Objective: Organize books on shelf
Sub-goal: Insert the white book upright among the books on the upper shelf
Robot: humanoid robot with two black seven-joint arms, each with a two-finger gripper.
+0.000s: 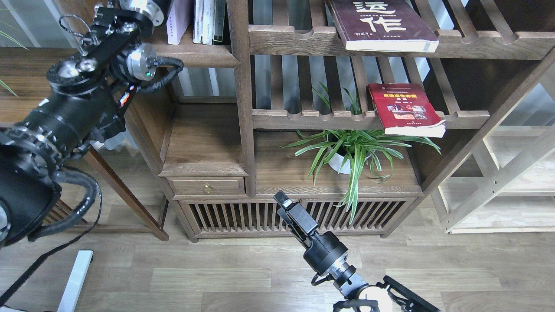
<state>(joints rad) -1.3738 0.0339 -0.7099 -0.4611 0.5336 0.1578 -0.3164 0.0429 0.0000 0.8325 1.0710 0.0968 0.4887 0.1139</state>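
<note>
From the head view, the right gripper [287, 207] hangs low in front of the cabinet's slatted base, dark and seen from the side; its two fingers merge into one black block, so I cannot tell whether they are spread or pressed together. It touches nothing. The left arm [82, 93] reaches up and away to the top left corner, and its far end runs out of view by the upper shelf, so its gripper is not seen.

Three large paperbacks show. The white-lavender book [178, 19] stands upright on the dark solid-board shelf [197, 54], which has a thick rounded front edge. Just beside it, on the same board, stand a few thin books [210, 19] with white and dark spines. The maroon book [383, 24], with big cream Chinese characters, lies flat on the top slatted shelf [299, 40], its lower edge overhanging the scalloped front rail. The red book [405, 108], with a yellow title and small photos, lies flat on the slatted shelf below [312, 118], one corner jutting past the rail.

One spider plant [357, 149] in a white pot sits beneath, its narrow leaves spilling forward. A single small drawer [207, 186] with a brass knob sits left of it. A lighter bare-wood rack [498, 182] stands on the right.
</note>
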